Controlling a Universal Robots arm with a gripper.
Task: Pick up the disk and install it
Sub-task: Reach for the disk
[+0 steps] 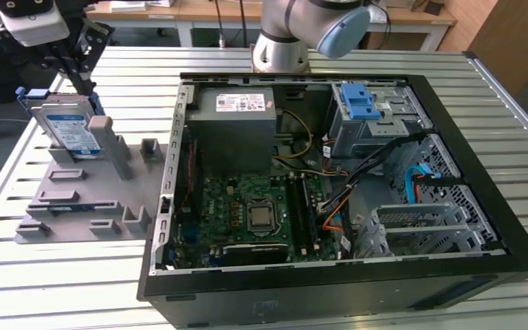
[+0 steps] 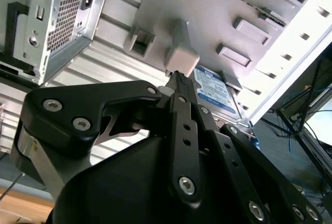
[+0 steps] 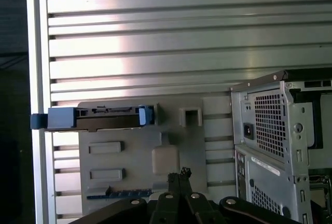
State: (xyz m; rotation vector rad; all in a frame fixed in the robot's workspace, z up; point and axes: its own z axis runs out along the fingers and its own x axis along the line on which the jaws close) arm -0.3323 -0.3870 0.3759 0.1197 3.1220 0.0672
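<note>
Disk stands on its short end in a slot at the far end of a grey holder tray, at the exterior view's left, its white-and-blue label facing the camera. A blue bracket frames its top and sides. It is outside the computer case, which lies open on the slatted metal table just beside the tray.

In the first wrist view the disk shows edge-on, with the blue bracket jutting past the edge of the tray. In the second wrist view the labelled face of the disk shows beyond the black fingers.

The gripper hangs above the tray near the disk's upper corner, without touching it. In both wrist views its two fingertips lie pressed together with nothing between them. They sit over a rounded grey post that rises from the tray just beside the disk; the post is also visible in the exterior view.

Inside the case are a grey power supply box, a green circuit board and a metal cage with a blue latch. The arm's base stands behind the case. The case's perforated rear panel appears in both wrist views.
</note>
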